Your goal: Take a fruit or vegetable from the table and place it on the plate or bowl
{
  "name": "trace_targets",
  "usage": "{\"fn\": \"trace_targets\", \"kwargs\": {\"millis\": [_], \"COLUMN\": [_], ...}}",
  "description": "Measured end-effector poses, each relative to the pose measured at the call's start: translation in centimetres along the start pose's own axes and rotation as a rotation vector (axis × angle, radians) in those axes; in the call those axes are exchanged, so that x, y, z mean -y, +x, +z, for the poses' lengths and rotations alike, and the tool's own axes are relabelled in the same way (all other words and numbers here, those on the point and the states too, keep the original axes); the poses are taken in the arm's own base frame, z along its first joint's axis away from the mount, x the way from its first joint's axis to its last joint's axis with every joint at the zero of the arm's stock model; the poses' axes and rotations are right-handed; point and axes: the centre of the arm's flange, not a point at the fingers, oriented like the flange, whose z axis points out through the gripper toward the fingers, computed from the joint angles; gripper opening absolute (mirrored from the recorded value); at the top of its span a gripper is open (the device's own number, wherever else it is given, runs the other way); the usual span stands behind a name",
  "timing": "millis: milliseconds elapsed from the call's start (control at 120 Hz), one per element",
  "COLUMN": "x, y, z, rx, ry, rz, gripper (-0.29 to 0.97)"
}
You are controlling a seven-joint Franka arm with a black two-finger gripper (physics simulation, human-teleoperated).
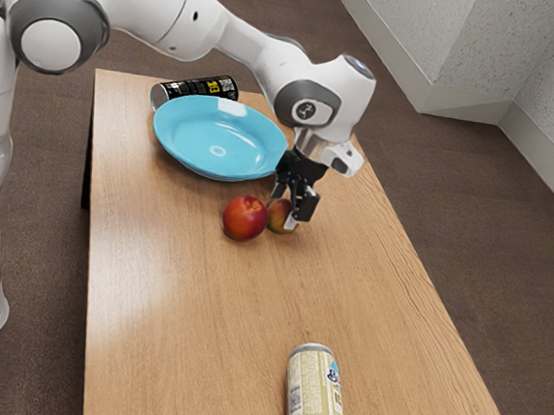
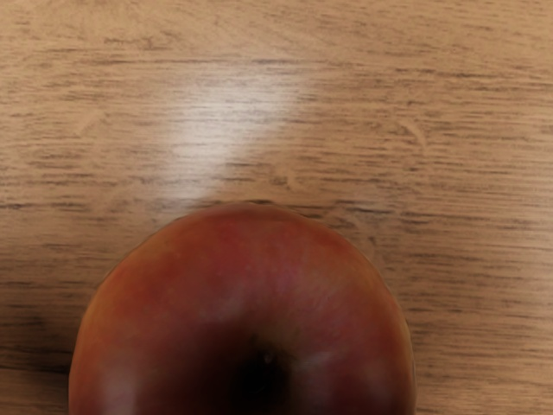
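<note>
The gripper (image 1: pixel 292 209) stands over the smaller apple (image 1: pixel 278 217) on the counter (image 1: pixel 199 327) near the blue plate (image 1: pixel 215 139), partly hiding it; whether the fingers clamp it cannot be determined.

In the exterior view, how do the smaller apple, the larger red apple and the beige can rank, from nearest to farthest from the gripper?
Measured from the gripper:
1. The smaller apple, right at the gripper.
2. The larger red apple, next to the smaller one, toward the exterior view's left.
3. The beige can, lying on its side far down the table, at the view's bottom edge.
</note>
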Motion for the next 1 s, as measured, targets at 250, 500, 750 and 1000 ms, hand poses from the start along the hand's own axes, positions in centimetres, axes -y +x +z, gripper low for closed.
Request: {"fn": "trace_targets", "kwargs": {"millis": [250, 500, 750, 1000], "x": [0.1, 0.0, 0.0, 0.6], "y": [0.2, 0.4, 0.7, 0.4], "z": [1.2, 1.7, 2.0, -3.8], "rx": [0.008, 0.012, -0.002, -0.118], "ry": [0.001, -0.007, -0.002, -0.008], "rz": [-0.003, -0.009, -0.014, -0.02], "gripper": [0.68, 0.44, 0.36, 0.35]}}
